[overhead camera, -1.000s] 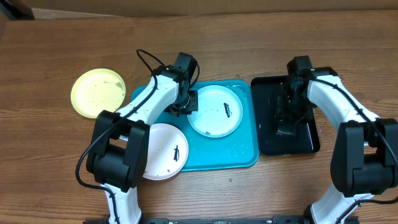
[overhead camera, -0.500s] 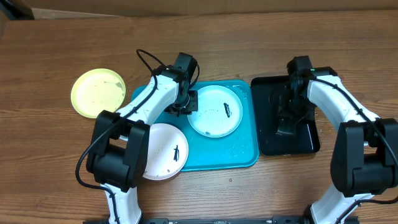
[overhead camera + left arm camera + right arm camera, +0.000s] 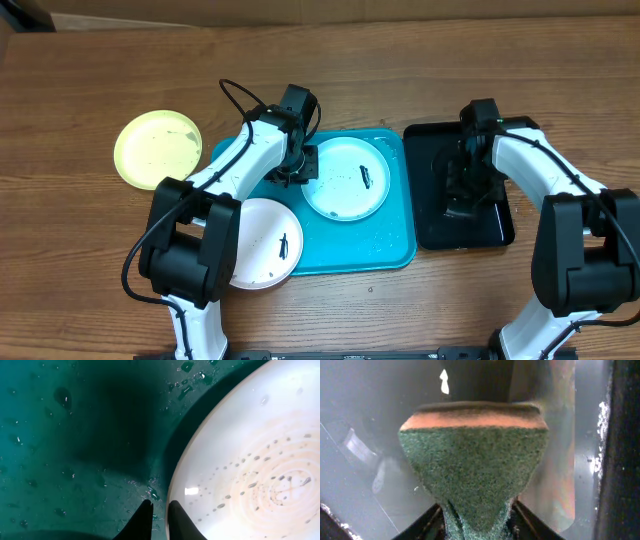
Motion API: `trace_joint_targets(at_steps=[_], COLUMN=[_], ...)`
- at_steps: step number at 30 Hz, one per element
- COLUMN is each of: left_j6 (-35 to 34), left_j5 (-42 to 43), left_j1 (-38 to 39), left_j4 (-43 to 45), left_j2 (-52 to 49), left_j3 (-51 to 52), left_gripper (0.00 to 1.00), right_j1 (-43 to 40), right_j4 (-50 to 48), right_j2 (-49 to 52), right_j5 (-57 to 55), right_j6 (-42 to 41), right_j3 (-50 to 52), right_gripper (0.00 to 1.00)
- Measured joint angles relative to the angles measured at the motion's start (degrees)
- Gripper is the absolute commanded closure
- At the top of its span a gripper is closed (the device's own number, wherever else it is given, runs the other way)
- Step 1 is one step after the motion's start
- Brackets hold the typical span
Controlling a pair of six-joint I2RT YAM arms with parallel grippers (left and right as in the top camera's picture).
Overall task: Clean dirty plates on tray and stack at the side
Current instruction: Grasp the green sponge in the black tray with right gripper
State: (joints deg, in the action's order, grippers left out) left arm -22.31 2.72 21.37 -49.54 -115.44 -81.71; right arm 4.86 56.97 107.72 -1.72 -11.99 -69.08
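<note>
Plates are seen in three places on the wooden desk point(image 3: 400, 60). Nearest the robot, the white plate point(image 3: 258, 250) is laid over the near left corner of the turquoise tray point(image 3: 390, 255), partly on it and partly overhanging its left edge. A small dark smudge point(image 3: 284, 245) is carried near the plate's right side.

Farther back, a second white plate point(image 3: 345, 190) is set flat inside the tray, toward its far right part, with another smudge right of its middle and fine specks across its face. Its left rim is close by the left fingers point(image 3: 140, 522), which are drawn almost together with nothing caught between their tips. Water drops point(image 3: 62, 395) are scattered over the tray floor beside them.

Just beside the turquoise tray, on its right, the glossy black tray point(image 3: 495, 225) is placed, and the right arm point(image 3: 540, 165) is held over it. A green scouring sponge point(image 3: 472, 465) with an orange backing is squeezed between the right fingers point(image 3: 425, 527), its near end pinched narrow.

Farthest back and well to the left, the yellow-green plate point(image 3: 158, 150) is laid alone on the desk, apart from the tray.
</note>
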Motion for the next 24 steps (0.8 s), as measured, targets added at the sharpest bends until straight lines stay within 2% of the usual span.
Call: trace_joint_targets(at_steps=[8,9,10,13,21,24], left_j6=[0.0,0.0,0.0,0.0,0.0,0.0], left_j5=[0.0,0.0,0.0,0.0,-1.2,-1.9], left_j1=[0.0,0.0,0.0,0.0,0.0,0.0], left_j4=[0.1,0.1,0.1,0.5,1.8,1.8], left_j2=[0.0,0.0,0.0,0.0,0.0,0.0], left_j3=[0.0,0.0,0.0,0.0,0.0,0.0], left_gripper=[0.78,0.78,0.78,0.75,0.74,0.77], right_j1=[0.0,0.0,0.0,0.0,0.0,0.0], right_j4=[0.3,0.3,0.2,0.3,0.5,0.5], right_j2=[0.0,0.0,0.0,0.0,0.0,0.0], right_j5=[0.0,0.0,0.0,0.0,0.0,0.0], right_j6=[0.0,0.0,0.0,-0.2,0.0,0.0], right_j3=[-0.3,-0.3,-0.3,-0.3,-0.3,-0.3], right_gripper=[0.63,0.68,0.79,0.96,0.96,0.96])
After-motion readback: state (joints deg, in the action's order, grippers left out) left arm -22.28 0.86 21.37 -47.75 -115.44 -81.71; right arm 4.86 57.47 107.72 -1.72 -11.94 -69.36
